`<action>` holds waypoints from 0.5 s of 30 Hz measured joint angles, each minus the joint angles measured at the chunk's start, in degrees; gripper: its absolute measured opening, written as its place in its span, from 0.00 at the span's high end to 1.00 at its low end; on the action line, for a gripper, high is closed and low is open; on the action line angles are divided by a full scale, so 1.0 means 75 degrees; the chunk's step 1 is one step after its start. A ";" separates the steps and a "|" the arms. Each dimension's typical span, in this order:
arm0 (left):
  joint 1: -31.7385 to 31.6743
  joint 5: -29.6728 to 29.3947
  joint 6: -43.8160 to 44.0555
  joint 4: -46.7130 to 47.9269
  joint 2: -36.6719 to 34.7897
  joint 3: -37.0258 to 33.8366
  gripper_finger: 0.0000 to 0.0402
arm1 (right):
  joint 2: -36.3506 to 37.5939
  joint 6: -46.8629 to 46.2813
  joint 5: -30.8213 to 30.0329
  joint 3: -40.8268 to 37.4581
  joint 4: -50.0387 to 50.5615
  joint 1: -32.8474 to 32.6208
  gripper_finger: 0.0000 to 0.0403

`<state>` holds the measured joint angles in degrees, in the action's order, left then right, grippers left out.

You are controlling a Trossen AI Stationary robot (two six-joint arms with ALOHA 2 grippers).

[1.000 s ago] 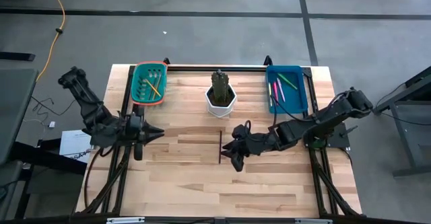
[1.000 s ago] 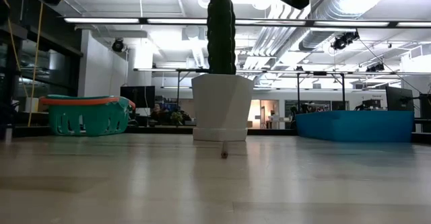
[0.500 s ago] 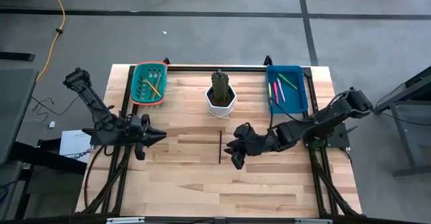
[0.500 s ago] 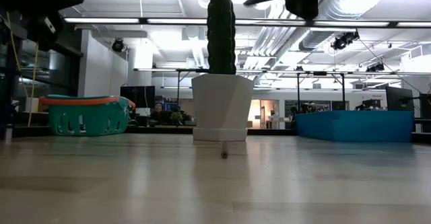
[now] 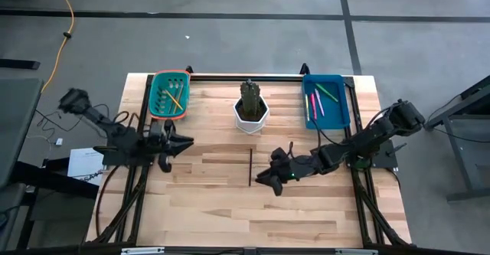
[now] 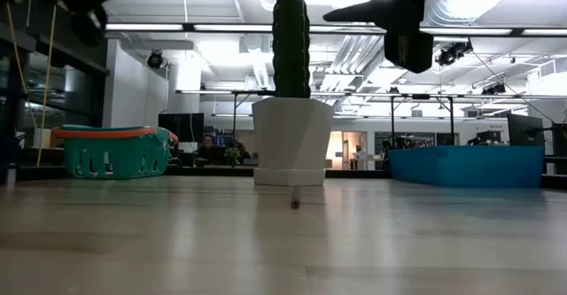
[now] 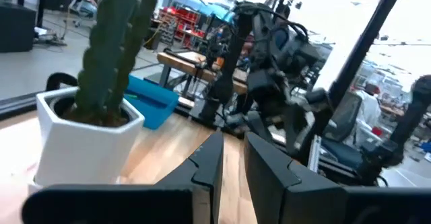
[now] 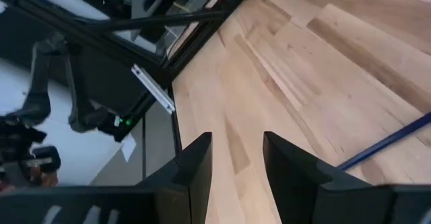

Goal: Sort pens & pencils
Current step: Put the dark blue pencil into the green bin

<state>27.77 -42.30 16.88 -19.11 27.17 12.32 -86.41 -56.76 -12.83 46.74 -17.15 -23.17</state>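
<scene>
A dark pencil (image 5: 250, 167) lies flat on the wooden table, alone near its middle; its end shows in the low view (image 6: 294, 203), its length in the right wrist view (image 8: 390, 140). My right gripper (image 5: 264, 178) hovers open just right of the pencil, above the table, pointing left and slightly down (image 8: 237, 163). My left gripper (image 5: 185, 142) hangs over the table's left part, level, pointing right, its fingers a narrow gap apart with nothing between them (image 7: 232, 167). Yellow and green pencils lie in the green basket (image 5: 169, 94). Pink and green pens lie in the blue tray (image 5: 325, 100).
A white pot with a cactus (image 5: 251, 109) stands at the far middle of the table, between the basket and the tray. Bare wood stretches from the pencil to the near edge (image 5: 245, 224). Black frame rails (image 5: 138, 186) run along both table sides.
My right arm has sunk toward the table. My right gripper has come down beside the pencil and rolled a little, dropping into the top of the low view. My left gripper has moved slightly toward the far edge and turned level as its arm folded back. The pencil has not moved.
</scene>
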 joint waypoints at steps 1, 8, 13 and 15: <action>-0.0374 0.0371 -0.0006 -0.0089 0.0051 0.0000 0.88 | 0.0000 0.0025 0.0107 0.0000 0.0042 0.0030 0.69; -0.2754 0.2839 0.0359 -0.0178 0.0711 0.0000 0.88 | 0.0078 0.0618 0.0475 0.0000 0.0348 0.0379 0.69; -0.3655 0.3630 0.0586 -0.0283 0.1243 -0.0003 0.88 | 0.0553 0.1111 0.0666 0.0000 0.1761 0.0759 0.69; -0.3838 0.3806 0.0629 -0.0297 0.1458 -0.0003 0.88 | 0.0828 0.1306 0.0672 0.0000 0.2433 0.0925 0.69</action>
<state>-1.02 -13.76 21.60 -21.34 38.11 12.29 -80.20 -46.97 -7.79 46.74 1.10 -16.23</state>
